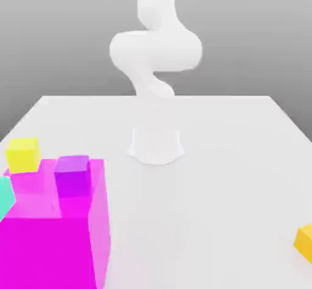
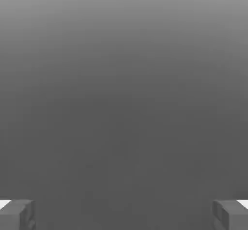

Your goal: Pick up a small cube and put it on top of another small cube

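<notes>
Over at the exterior view's left, a lemon-yellow cube (image 1: 23, 154) sits on the big magenta block (image 1: 58, 233) (purple cube (image 1: 72, 175) on top). White arm (image 1: 155, 50) at 12 o'clock. The amber small cube (image 1: 304, 243) sits around 4 o'clock. Gripper (image 2: 124, 214) spread wide, gripping nothing.

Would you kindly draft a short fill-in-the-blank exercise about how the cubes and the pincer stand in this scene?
1. The small purple cube rests on top of the big ____ block.
2. The amber cube lies at the exterior view's ____ edge.
3. The pincer has its fingers ____, with nothing between them.
4. The lemon-yellow cube sits on the big block, not on the ____ table.

Missing words: magenta; right; open; white
</notes>
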Action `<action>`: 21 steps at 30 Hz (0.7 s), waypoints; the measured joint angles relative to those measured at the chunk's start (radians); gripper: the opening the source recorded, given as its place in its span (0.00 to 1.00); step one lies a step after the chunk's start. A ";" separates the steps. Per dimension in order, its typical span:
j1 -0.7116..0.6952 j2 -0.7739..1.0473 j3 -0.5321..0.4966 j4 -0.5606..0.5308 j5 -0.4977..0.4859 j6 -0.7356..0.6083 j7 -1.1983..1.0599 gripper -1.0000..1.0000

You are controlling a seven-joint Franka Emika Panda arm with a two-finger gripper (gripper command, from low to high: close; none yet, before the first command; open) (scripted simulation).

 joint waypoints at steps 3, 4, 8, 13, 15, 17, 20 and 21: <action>0.027 0.113 0.037 -0.001 0.017 0.034 0.017 0.50; 0.036 0.150 0.050 -0.001 0.021 0.045 0.023 0.50; 0.068 0.293 0.106 -0.003 0.030 0.089 0.055 0.50; 0.108 0.473 0.182 -0.004 0.013 0.145 0.113 0.50; 0.126 0.546 0.211 -0.005 -0.003 0.167 0.143 0.50; 0.152 0.620 0.238 -0.006 -0.027 0.189 0.178 0.50; 0.210 0.733 0.263 -0.007 -0.072 0.221 0.238 0.50; 0.225 0.770 0.265 -0.007 -0.088 0.232 0.259 0.50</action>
